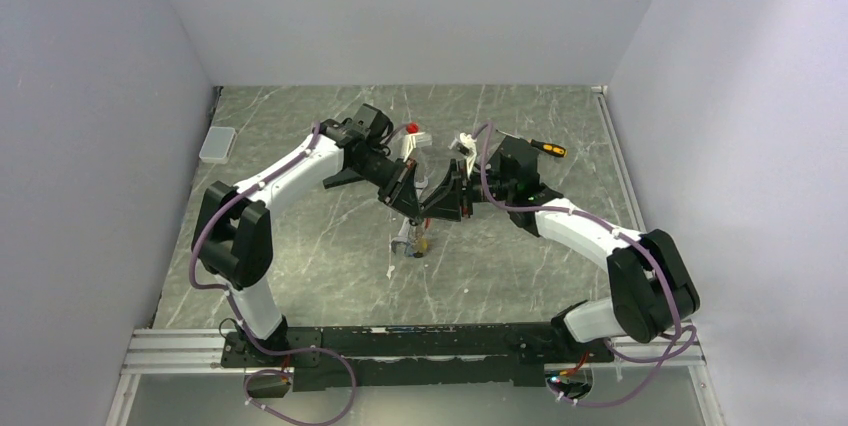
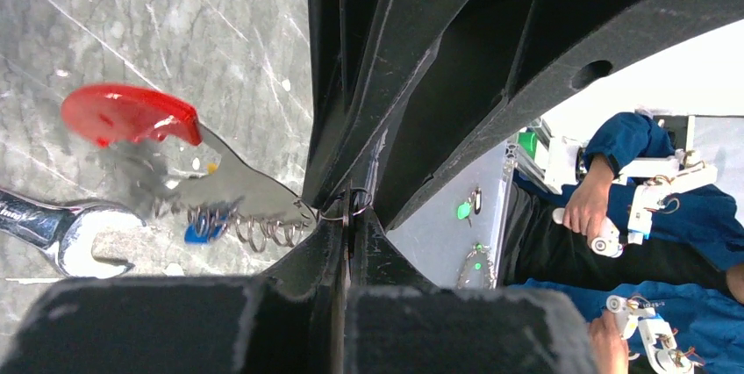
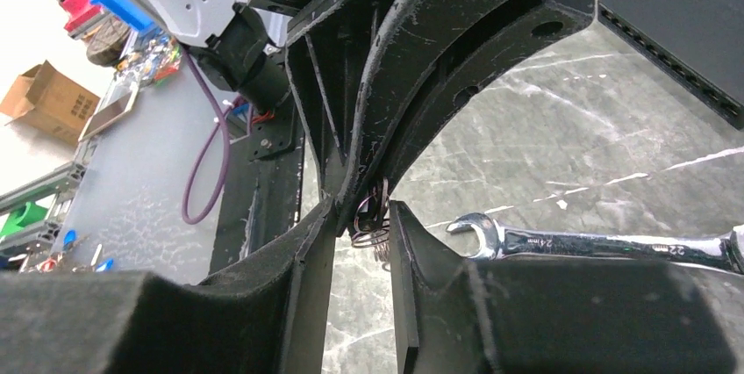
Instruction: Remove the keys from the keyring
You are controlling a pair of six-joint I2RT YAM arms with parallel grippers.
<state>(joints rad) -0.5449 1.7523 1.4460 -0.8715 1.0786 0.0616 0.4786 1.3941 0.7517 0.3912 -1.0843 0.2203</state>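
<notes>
Both grippers meet above the table's middle. My left gripper (image 2: 349,220) (image 1: 413,208) is shut on the thin metal ring of the keyring (image 2: 224,185), a grey curved plate with a red end and several small rings along its edge. It hangs to the left over the wrench (image 2: 53,233). A blue key head (image 2: 200,232) shows among those rings, and brass keys (image 1: 422,243) dangle below the grippers. My right gripper (image 3: 361,226) (image 1: 434,206) stands narrowly apart, not yet closed on a bunch of rings (image 3: 373,220) that hang between its pads.
The long silver wrench (image 3: 597,247) (image 1: 403,236) lies on the marble table under the grippers. A screwdriver (image 1: 548,149) lies back right. A white box (image 1: 217,144) sits back left. Small white and red parts (image 1: 413,136) lie behind the arms.
</notes>
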